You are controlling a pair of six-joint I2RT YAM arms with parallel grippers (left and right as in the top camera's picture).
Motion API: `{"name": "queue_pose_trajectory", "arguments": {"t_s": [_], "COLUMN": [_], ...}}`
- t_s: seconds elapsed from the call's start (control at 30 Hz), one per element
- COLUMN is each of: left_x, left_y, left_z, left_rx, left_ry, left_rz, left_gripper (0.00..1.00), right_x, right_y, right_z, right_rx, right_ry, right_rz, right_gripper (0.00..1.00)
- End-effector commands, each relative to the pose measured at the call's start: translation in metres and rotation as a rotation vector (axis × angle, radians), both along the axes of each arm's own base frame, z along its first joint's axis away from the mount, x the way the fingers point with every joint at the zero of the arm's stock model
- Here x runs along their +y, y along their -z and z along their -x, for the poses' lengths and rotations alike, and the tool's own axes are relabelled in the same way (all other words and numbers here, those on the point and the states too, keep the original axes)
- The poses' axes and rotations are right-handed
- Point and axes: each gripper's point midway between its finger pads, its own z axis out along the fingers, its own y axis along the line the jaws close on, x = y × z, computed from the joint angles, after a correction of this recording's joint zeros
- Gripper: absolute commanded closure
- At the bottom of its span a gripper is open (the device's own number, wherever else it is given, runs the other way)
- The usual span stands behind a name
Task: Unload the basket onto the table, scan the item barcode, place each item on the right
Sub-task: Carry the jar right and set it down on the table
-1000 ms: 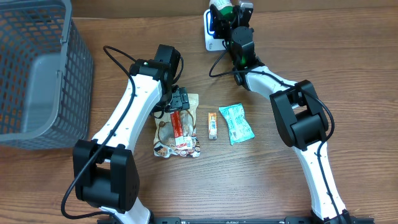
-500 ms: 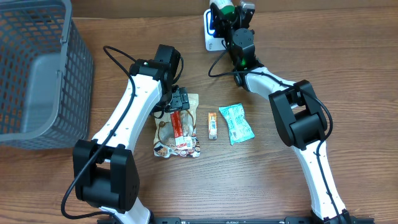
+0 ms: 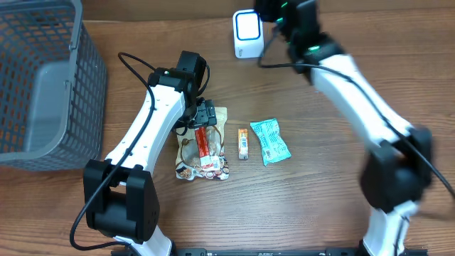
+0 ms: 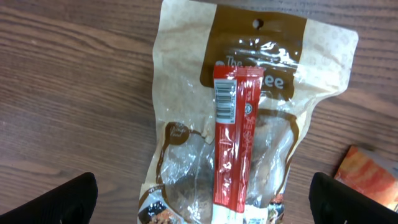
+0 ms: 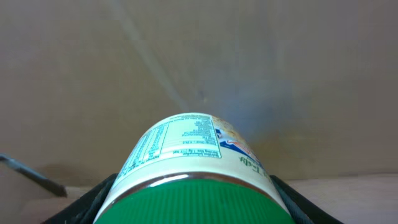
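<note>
My right gripper [image 5: 193,208] is shut on a jar [image 5: 193,155] with a green ribbed lid and a white printed label, its fingers [image 5: 84,202] pressing both sides. From overhead that gripper [image 3: 283,10] is a blur at the table's far edge, just right of the white barcode scanner [image 3: 246,34]; the jar cannot be made out there. My left gripper [image 4: 205,202] hangs open over a brown snack pouch [image 4: 186,124], with a red stick pack [image 4: 233,137] lying on the pouch and a barcode near its top. The left gripper [image 3: 204,114] holds nothing.
A small orange bar [image 3: 243,144] and a teal packet [image 3: 270,141] lie right of the pouch. A grey mesh basket [image 3: 43,85] fills the far left.
The right arm has swung to the right, carrying the jar from in front of the scanner to beside it; it is motion-blurred. The left arm has not moved.
</note>
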Motion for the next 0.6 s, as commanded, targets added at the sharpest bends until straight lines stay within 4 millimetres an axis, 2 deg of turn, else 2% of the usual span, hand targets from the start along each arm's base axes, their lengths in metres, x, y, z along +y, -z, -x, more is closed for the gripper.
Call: {"name": "queue_pose_trajectory", "arguments": {"t_s": [0.0,0.1,0.27,0.4,0.57], "left_x": [0.001,0.001,0.001,0.001,0.001], "left_y": [-0.007,-0.007,-0.007,-0.007,-0.007], "left_z": [-0.003,-0.003,-0.003,-0.003,-0.003], "left_rx": [-0.024,-0.024,-0.024,-0.024,-0.024], "left_ry": [-0.015,-0.015,-0.015,-0.015,-0.015], "left_rz": [-0.002,-0.002,-0.002,-0.002,-0.002], "left_gripper": [0.00,0.00,0.00,0.00,0.00], "right_x": [-0.051,-0.093,-0.160,-0.192,-0.217], "right_y": [-0.051,-0.019,0.063,0.116,0.175], "right_z": [0.034,0.067,0.125,0.163,0.189], "right_rx": [0.022,0.239,0.666,0.905,1.047], "right_ry": [0.067,0.121,0.219,0.269,0.313], "right_rz": [0.015,0.088,0.195,0.232,0.236], "right_gripper": [0.96,0.96,0.96,0.96,0.96]}}
